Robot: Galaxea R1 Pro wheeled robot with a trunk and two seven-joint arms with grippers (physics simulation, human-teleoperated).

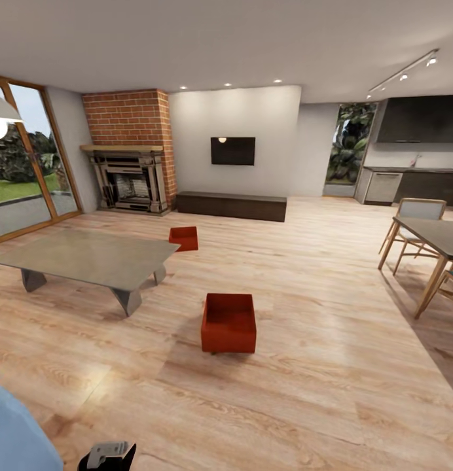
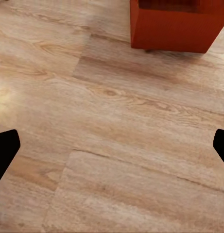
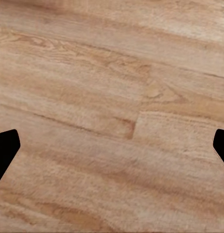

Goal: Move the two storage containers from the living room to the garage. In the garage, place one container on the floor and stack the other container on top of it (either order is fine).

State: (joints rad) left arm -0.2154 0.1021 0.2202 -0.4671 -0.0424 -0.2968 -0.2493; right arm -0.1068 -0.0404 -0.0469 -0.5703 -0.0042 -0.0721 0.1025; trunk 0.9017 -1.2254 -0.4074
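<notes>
I am in the living room, on light wood planks. One red-orange storage container stands open-top on the planks ahead of me, centre. The second storage container sits farther back, by the low table's right corner. In the left wrist view the near container lies beyond my left gripper, which is open with its dark fingertips wide apart over bare planks. My right gripper is open too, above plain wood with nothing between its fingers. Part of my left arm pokes in at the bottom of the head view. The garage is out of view.
A low grey-topped table stands at left, a brick fireplace and wall TV behind it. A dark low bench runs along the back wall. A dining table with chairs is at right. Blue sofa corner at bottom left.
</notes>
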